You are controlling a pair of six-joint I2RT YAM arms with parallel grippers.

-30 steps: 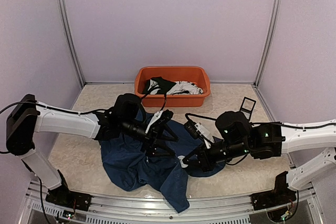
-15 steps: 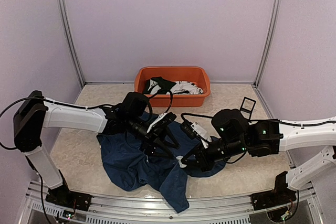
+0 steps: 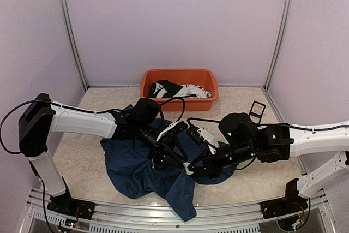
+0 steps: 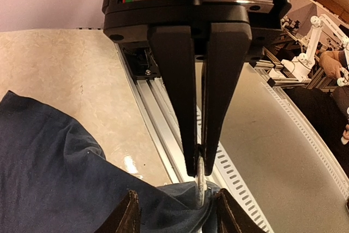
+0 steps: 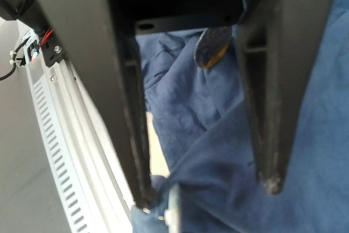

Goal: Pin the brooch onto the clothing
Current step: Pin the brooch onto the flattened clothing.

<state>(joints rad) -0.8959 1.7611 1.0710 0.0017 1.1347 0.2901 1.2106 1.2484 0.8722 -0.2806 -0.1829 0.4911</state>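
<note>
Since a second ago the left gripper (image 5: 205,192) has pushed further across the large dark navy-blue soft-fabric T-shirt (image 3: 136,167), coming almost tip to tip with the right gripper (image 4: 197,167), and its jaws have narrowed. They stand partly apart, released, with the brooch between them. The right gripper is clenched on the small silvery metal brooch (image 4: 201,186), pinched at the very fingertips just above a raised fold of the shirt. The T-shirt lies crumpled on the beige marbled table (image 3: 82,156), apart from the orange plastic tub (image 3: 185,105) holding black and white garments (image 3: 180,90) at the back
</note>
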